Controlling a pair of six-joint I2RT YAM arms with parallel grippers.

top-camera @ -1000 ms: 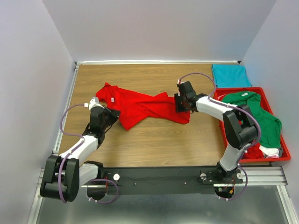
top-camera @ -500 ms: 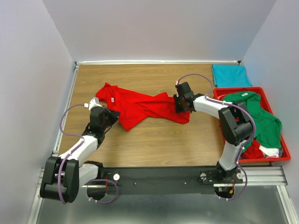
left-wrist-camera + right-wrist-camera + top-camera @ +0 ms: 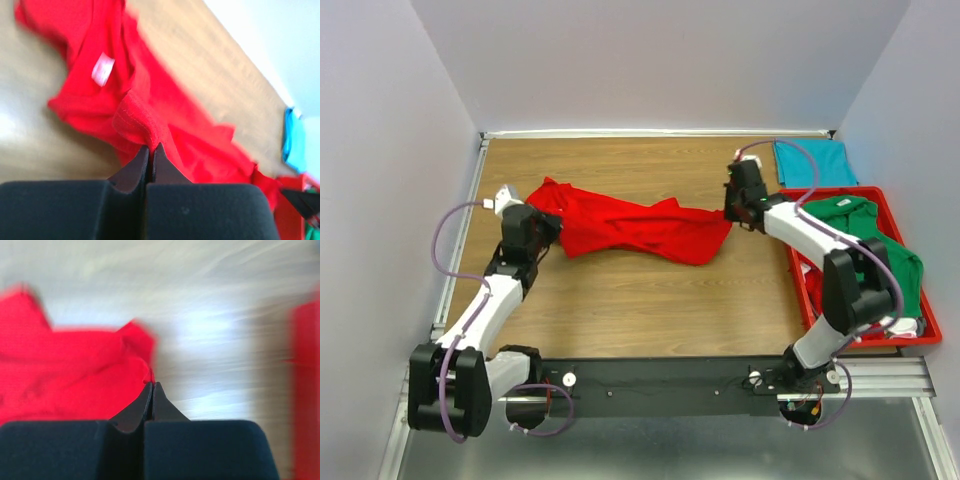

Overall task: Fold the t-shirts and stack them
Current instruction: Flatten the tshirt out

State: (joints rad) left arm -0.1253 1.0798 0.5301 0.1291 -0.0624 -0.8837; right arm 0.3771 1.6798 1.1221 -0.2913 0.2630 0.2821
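Observation:
A bright red t-shirt (image 3: 640, 228) lies stretched and rumpled across the middle of the wooden table. My left gripper (image 3: 538, 224) is shut on its left edge; the left wrist view shows the jaws pinching a fold of red cloth (image 3: 142, 127), with the white neck label (image 3: 102, 69) beyond. My right gripper (image 3: 731, 213) is shut on the shirt's right edge, and red fabric (image 3: 75, 375) shows at the tips in the right wrist view. A folded teal t-shirt (image 3: 813, 162) lies at the back right. A green t-shirt (image 3: 870, 245) lies in the red tray.
The rigid red plastic tray (image 3: 918, 268) stands at the right edge, holding the green shirt plus red and white cloth. White walls enclose the table on the back and sides. A metal rail runs along the near edge.
Both grippers moved apart and toward the back, the left to the left, the right to the right, pulling the red t-shirt out longer between them.

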